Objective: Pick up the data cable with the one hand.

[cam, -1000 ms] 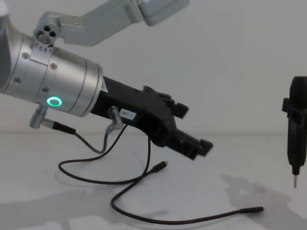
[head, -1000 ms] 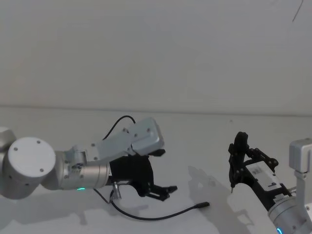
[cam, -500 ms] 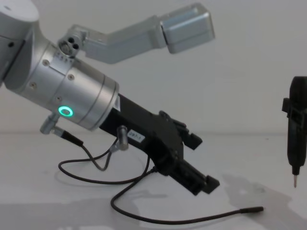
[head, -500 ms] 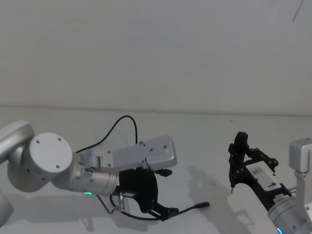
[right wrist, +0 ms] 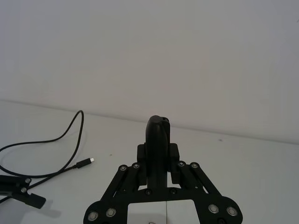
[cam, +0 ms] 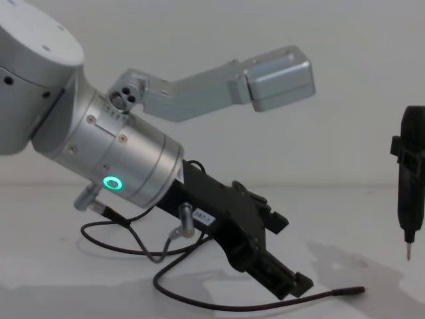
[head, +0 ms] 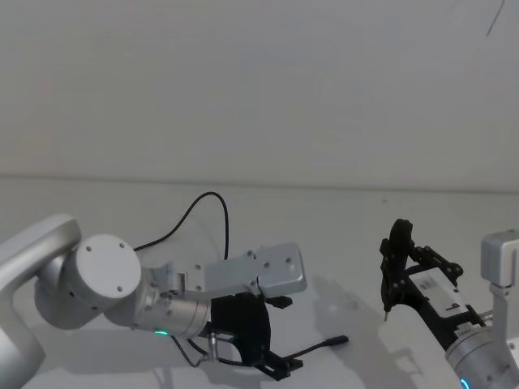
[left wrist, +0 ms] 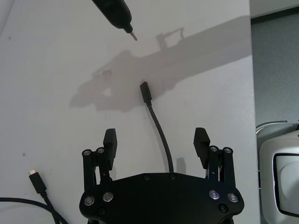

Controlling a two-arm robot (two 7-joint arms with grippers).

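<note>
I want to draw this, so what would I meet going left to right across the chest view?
First the silver wrist with its green ring light → left hand, open → data cable, its slim straight plug end → right hand with the thin metal tip.

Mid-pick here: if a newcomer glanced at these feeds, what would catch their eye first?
The big silver wrist with its green ring light, at the left of the chest view, angles the left gripper down at the table. In the left wrist view its open jaws stand either side of the data cable, not closed on it. The right gripper hangs idle at the far right.
</note>
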